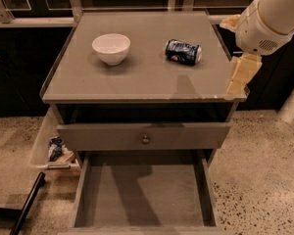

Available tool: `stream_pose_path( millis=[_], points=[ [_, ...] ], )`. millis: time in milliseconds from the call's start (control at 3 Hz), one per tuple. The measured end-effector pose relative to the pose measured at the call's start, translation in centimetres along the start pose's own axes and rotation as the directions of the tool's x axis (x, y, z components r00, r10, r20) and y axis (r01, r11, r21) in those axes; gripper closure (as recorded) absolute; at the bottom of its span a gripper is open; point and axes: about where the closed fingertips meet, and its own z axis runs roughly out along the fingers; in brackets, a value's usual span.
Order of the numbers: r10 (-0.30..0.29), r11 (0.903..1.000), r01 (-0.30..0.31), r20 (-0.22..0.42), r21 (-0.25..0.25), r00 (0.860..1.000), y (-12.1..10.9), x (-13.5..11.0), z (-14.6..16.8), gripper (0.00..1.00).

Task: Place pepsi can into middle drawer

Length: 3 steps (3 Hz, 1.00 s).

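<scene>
Because the pepsi can lies on its side on the tabletop, right of centre and well apart from the bowl, it will likely roll if nudged; a glancing touch could send it toward the rear or front edge. The gripper hangs at the tabletop's right front edge, near the can but not touching it, and holds nothing; it stands fully open. Coming in from that side, it risks catching the tabletop's rim, and a grip not square across the rounded body could squeeze the can out.

The middle drawer is pulled out below, its floor bare. Above it sits a closed drawer front with a knob, so a can let go too far back would strike that front instead of dropping in.

The tabletop is smooth grey with a faint sheen, probably offering little friction. At the cabinet's left a pale bin holds a wrapper. The floor is speckled stone, with dark cabinets behind.
</scene>
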Motion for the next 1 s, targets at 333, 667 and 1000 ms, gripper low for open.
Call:
stream_pose_path(
  millis=[333,667,1000],
  points=[
    [0.028,0.9995,-0.028,0.030,0.017,0.999,-2.1,0.3,2.8,0.00],
    [0.052,0.9985,-0.053,0.067,0.014,0.996,-4.3,0.5,6.3,0.00],
    [0.085,0.9963,-0.086,0.120,0.006,0.989,-6.1,1.0,9.1,0.00]
  ],
)
